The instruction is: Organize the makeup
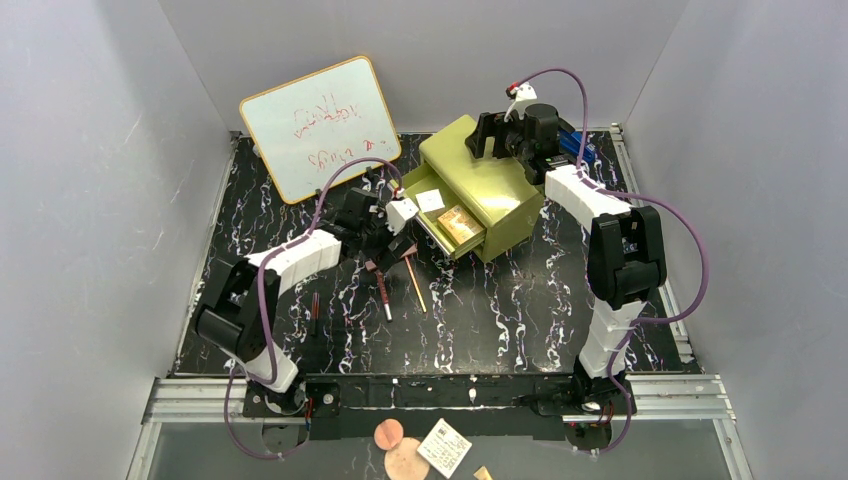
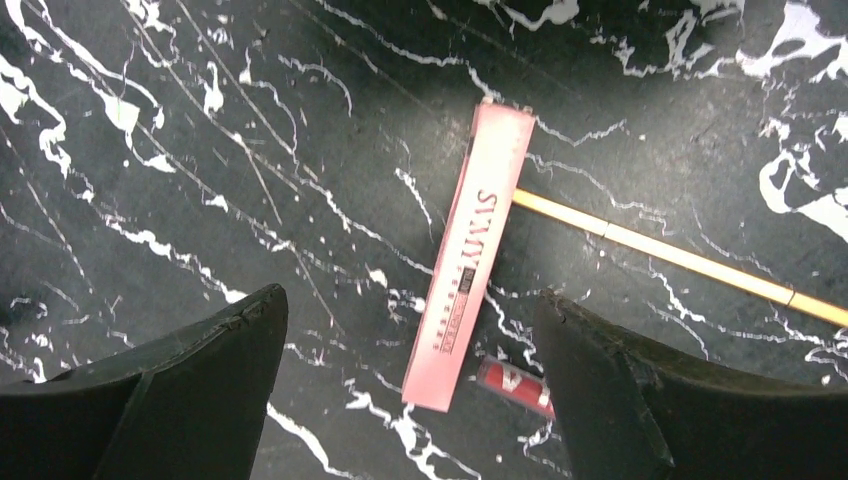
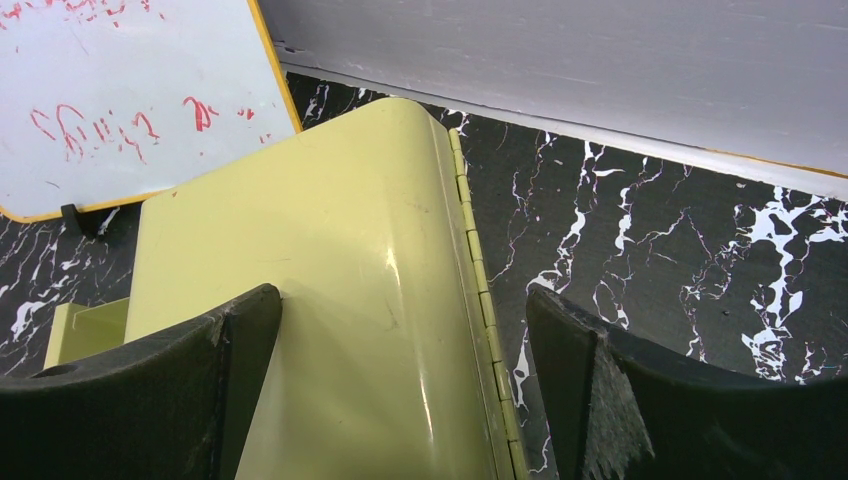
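Left hand (image 2: 410, 390) wide open above pink case (image 2: 470, 250); flat case may slip, nudging the pencil (image 2: 660, 250) touching it.

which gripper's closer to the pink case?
Left. The left gripper hangs open right above the pink case; the right gripper is off over the drawer chest.

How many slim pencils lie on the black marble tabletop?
3. A tan pencil and a dark-red pencil lie side by side near the olive-yellow drawer chest; a dark pencil lies further left, beside the left arm. Others may hide under that arm.
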